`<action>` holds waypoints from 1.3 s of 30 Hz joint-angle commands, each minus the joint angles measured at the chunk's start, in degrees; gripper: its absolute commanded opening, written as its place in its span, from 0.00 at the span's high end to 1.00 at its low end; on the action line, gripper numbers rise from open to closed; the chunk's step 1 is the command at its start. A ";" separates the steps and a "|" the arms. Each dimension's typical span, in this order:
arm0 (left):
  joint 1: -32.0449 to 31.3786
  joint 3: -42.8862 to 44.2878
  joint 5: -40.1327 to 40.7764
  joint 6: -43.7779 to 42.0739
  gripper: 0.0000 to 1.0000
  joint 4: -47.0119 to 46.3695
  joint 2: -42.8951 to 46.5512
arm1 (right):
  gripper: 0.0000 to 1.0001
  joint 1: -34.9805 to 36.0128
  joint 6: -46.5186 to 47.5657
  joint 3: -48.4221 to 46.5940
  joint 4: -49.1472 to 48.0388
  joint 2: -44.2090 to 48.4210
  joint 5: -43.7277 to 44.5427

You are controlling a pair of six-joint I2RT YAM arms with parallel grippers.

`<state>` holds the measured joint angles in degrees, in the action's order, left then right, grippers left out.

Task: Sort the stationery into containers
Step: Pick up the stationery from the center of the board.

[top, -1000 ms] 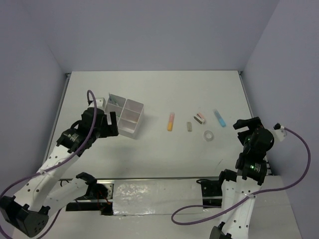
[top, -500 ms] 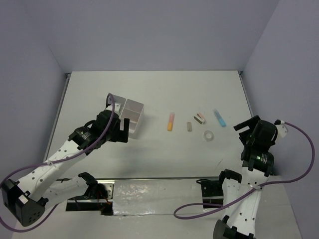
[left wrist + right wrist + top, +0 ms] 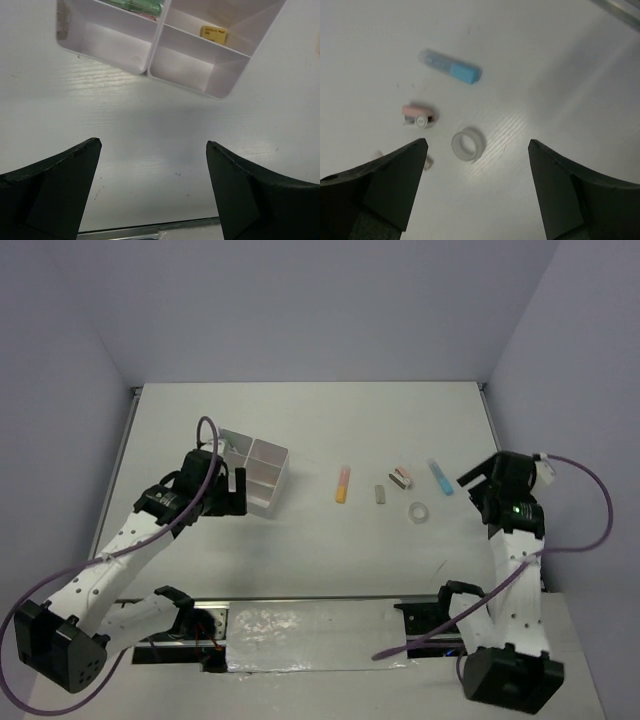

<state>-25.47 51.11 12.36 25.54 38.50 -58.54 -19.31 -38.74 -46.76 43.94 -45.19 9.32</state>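
Note:
The whitish six-compartment container (image 3: pixel 270 449) stands left of centre. In the left wrist view its far compartments hold a green item (image 3: pixel 143 6) and a tan eraser (image 3: pixel 213 33). My left gripper (image 3: pixel 236 495) (image 3: pixel 152 144) hangs open just in front of the container's near wall (image 3: pixel 182 75), nothing between its fingers. Loose stationery lies to the right: an orange-yellow marker (image 3: pixel 342 484), a grey block (image 3: pixel 380 494), a pink item (image 3: pixel 401 477) (image 3: pixel 419 115), a blue marker (image 3: pixel 440 477) (image 3: pixel 451 67) and a clear tape ring (image 3: pixel 419 512) (image 3: pixel 467 144). My right gripper (image 3: pixel 472 495) (image 3: pixel 477 143) is open above the table beside the ring.
Pale walls enclose the white table on the left, back and right. A metal rail (image 3: pixel 310 625) with both arm bases runs along the near edge. A small whitish piece (image 3: pixel 428 161) lies by my right gripper's left finger.
My left arm is still by the container's near side. My right arm has reached up the table toward the tape ring and blue marker. Both grippers stay open.

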 commanded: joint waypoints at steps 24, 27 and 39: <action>4.64 2.59 22.53 5.31 0.01 2.28 16.97 | 0.09 73.25 12.81 -42.35 -9.04 -47.18 7.47; 4.73 2.76 25.07 6.36 0.01 3.07 17.06 | 0.08 78.08 12.55 -44.73 -10.37 -45.96 7.72; 5.00 2.76 29.65 10.23 0.01 5.18 18.29 | 0.06 71.63 12.20 -22.16 -14.77 -22.78 4.59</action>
<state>-20.80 51.90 40.32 34.15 43.55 -39.40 60.05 -25.91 -74.50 30.96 -74.96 16.03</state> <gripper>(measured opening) 0.994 0.941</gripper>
